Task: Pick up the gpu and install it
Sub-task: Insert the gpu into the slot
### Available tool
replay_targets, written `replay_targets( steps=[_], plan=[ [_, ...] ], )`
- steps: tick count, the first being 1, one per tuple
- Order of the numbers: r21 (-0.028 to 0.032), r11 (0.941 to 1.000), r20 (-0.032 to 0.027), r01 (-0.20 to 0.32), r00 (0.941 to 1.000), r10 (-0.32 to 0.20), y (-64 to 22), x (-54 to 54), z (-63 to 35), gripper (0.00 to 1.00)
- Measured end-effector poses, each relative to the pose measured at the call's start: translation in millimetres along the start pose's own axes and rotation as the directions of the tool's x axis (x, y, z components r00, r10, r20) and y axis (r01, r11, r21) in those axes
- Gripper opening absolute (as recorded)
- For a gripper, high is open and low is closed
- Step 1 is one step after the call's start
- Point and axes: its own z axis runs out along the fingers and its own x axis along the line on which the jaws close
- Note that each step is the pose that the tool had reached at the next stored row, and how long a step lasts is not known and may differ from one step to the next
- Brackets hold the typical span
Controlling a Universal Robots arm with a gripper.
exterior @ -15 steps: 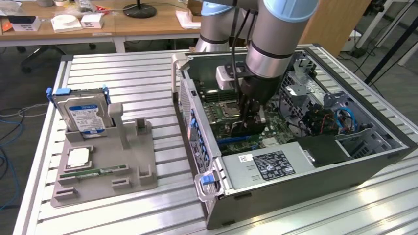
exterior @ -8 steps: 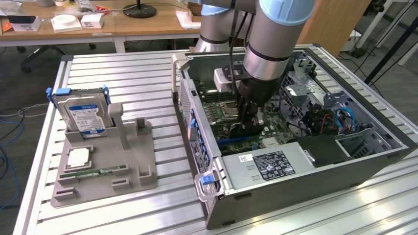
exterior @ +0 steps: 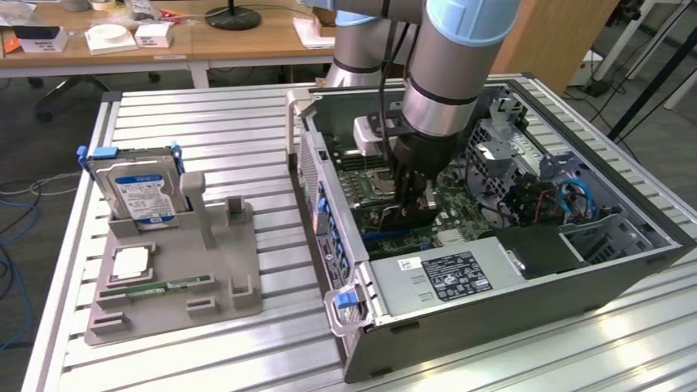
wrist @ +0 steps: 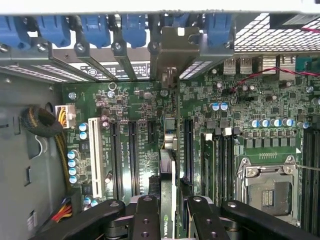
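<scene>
Gripper point(wrist: 167, 212) part-closed, pinching gpu point(wrist: 168, 190) by top edge, card upright inside computer case point(exterior: 642, 245), above motherboard point(wrist: 235, 100) slot near rear brackets. Likely stiff, light, fragile; best held by edges, not components.

Only the wording "NVIDIA" on the gpu is reading clearly: the hard drive's blue label point(exterior: 142, 194), the white sticker point(exterior: 407, 263) and the black label point(exterior: 455, 275) on the power supply are showing illegible print.
</scene>
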Motion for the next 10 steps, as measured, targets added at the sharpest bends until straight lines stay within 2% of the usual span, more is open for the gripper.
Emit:
replay_targets(
  steps=[3,10],
  plan=[
    [0.0019,1.0000,0.0002,0.000,1.0000,0.000,0.1,0.0,1.8,0.26],
    [0.0009,1.0000,0.0004,0.000,1.0000,0.000,0.2,-0.2,0.7,0.26]
  ],
)
